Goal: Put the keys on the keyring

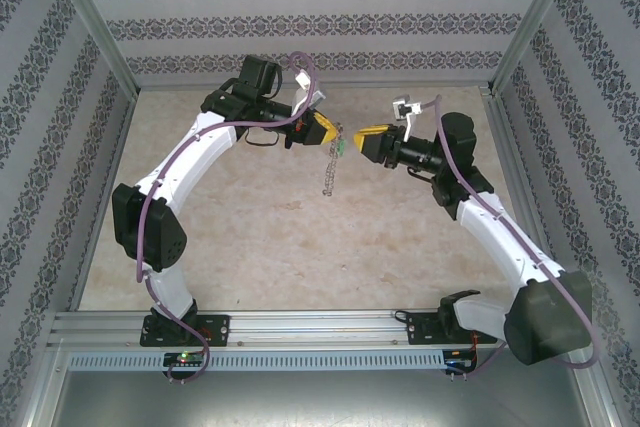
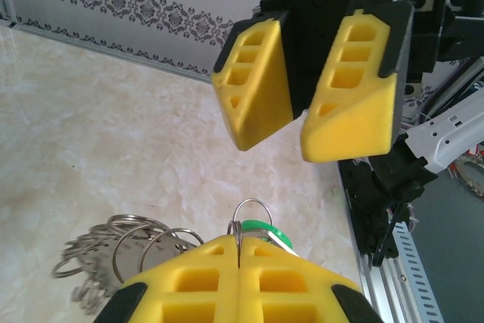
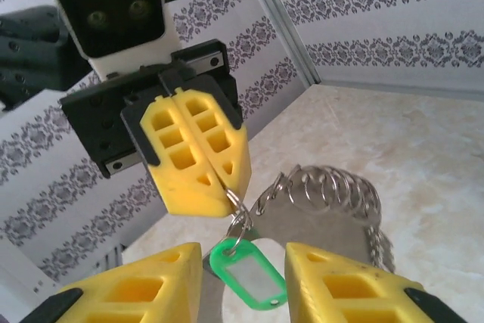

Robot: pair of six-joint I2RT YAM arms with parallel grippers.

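Left gripper [image 3: 206, 200] is pinched shut on the keyring [image 3: 333, 187], dangling it above the table [image 3: 431, 149], mid-scene toward the far side. The keys [image 3: 249, 277], green tag showing, hang just below, just in front of the open fingers of the right gripper [image 3: 243, 253], seemingly untouched. Threaded on properly? Can't tell, so the job looks unfinished.

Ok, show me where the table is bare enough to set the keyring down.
Bare: the wide marble table between the left arm and right arm, toward their bases, and the strip by the back wall. Crowded: far middle, where the left gripper, the open right gripper, the hanging keyring and green tag meet.
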